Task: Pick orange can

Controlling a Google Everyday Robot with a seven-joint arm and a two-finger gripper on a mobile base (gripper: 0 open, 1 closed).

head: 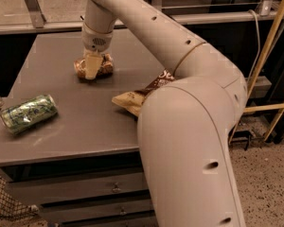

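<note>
The orange can, with its orange-brown patterned label, lies on its side at the back middle of the grey table. My gripper comes straight down from the arm onto the middle of the can and hides its centre. The can rests on the table top. The arm's large elbow fills the right foreground.
A green can lies on its side near the table's front left edge. A tan and brown chip bag lies at the table's right, partly hidden by the arm. Drawers sit below the table top. A rail and yellow poles stand behind and right.
</note>
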